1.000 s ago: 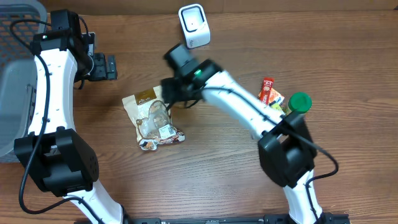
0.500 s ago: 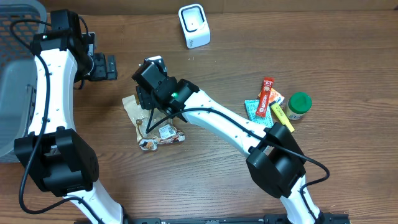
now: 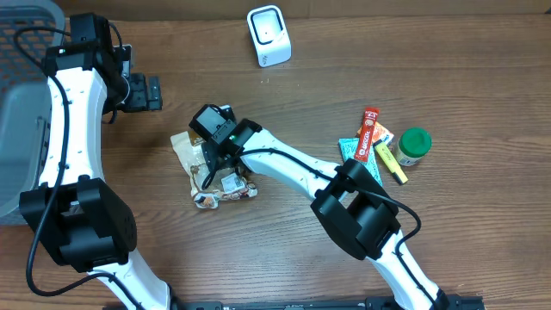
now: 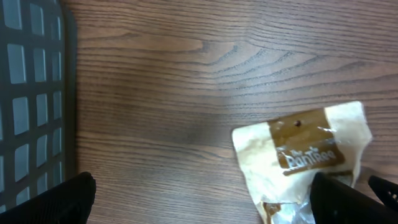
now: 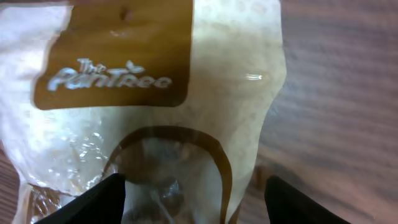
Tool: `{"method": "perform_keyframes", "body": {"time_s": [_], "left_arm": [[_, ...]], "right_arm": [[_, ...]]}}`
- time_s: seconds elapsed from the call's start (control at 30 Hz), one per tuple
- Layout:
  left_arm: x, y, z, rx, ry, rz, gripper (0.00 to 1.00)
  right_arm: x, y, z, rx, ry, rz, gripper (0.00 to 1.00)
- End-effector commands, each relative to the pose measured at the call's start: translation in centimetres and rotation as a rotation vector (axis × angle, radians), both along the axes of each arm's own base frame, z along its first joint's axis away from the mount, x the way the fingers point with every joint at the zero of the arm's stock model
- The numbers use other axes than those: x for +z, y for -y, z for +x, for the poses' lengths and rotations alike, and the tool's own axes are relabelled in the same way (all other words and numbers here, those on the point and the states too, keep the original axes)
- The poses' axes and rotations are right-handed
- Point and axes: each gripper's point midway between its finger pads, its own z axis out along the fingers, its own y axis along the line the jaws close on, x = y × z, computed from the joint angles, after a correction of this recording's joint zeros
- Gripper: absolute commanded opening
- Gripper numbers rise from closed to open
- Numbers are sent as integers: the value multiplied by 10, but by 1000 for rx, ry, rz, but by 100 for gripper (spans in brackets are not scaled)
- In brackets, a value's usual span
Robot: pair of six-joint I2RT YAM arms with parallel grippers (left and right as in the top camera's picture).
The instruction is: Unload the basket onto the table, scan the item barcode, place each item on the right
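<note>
Right end effector (image 5: pixel 196 190) hangs released over the pouch (image 5: pixel 239 87); you should pinch an edge, keeping its label (image 3: pixel 230 182) uncovered.

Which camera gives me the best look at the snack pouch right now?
Right wrist: the snack pouch fills the frame, brown label readable. Overhead shows it partly under the right hand; left wrist catches only its top end.
</note>
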Motion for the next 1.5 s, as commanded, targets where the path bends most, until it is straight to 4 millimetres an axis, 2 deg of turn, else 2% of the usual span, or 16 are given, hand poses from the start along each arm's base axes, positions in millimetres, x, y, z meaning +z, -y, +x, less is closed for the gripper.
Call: {"method": "perform_keyframes", "body": {"time_s": [0.0,0.2,0.4,0.5,0.7,0.87,1.0,1.1,1.23,1.47], "left_arm": [[7,1,2,-19,20,4,100],[7,1,2,-19,20,4,100],[7,1,2,-19,20,4,100],[7,1,2,-19,20,4,100],[7,1,2,-19,20,4,100],[7,1,2,-19,20,4,100],[7,1,2,-19,20,4,100],[7,1,2,-19,20,4,100],[7,1,2,-19,20,4,100],[7,1,2,-19,20,4,100]], "right_arm": [[0,32,7,-169,-47,-36,76],[-9,95,-2,-500,-220,-109,81],[-5,123,-26,-570,-413,-138,82],[5,125,-37,-570,-455,-142,82],[28,105,-55,-543,-558,-37,85],[53,117,-52,-538,-533,-22,85],[68,126,-56,-431,-523,-35,86],[68,137,-60,-378,-534,-75,86],[68,152,-63,-393,-532,-142,86],[67,148,-67,-378,-531,-147,88]]}}
